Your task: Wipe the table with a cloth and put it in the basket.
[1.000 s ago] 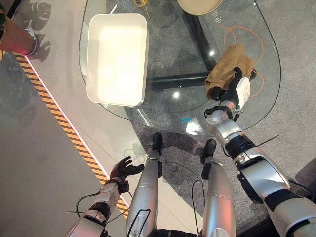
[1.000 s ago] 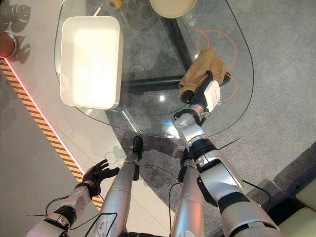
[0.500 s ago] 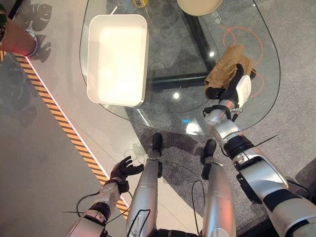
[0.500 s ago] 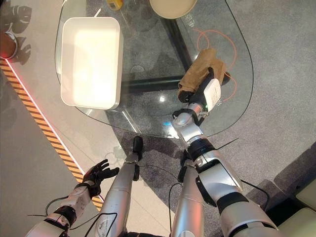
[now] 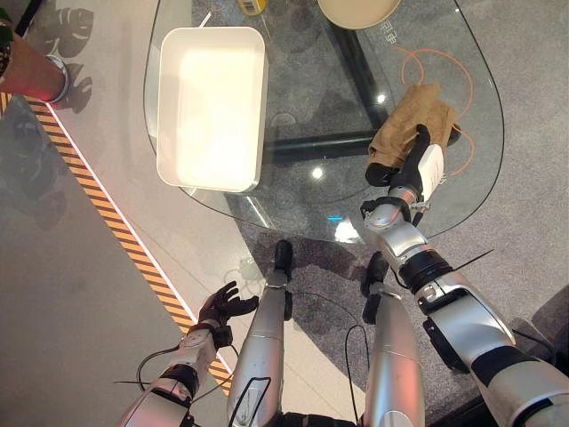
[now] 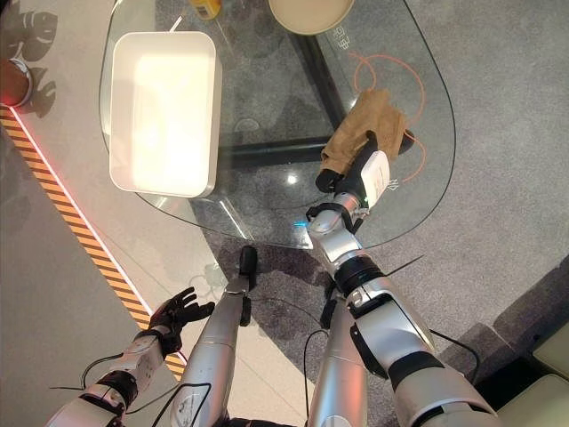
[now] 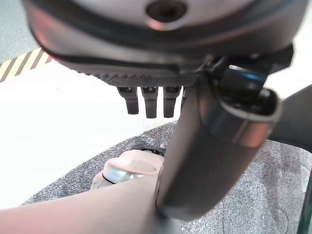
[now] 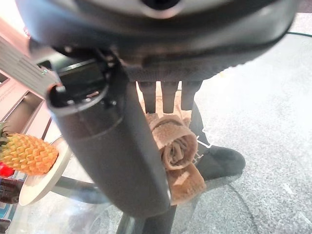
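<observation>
Sliding back toward the near table edge since a second ago, the right hand (image 5: 411, 169) is dragging the brown cloth (image 5: 411, 120) slightly with it. Going left to right: the left hand (image 5: 222, 307) is hanging low over the floor, fingers loosely spread and holding nothing; the white basket (image 5: 169, 107) is sitting on the glass table (image 5: 311, 191); the cloth is lying bunched at the right, the right hand's fingers reaching straight over its top to about the middle, not curled round it. Being soft, light and floppy, the cloth looks best pinched at a thick fold. Print on the glass is too small to read.
</observation>
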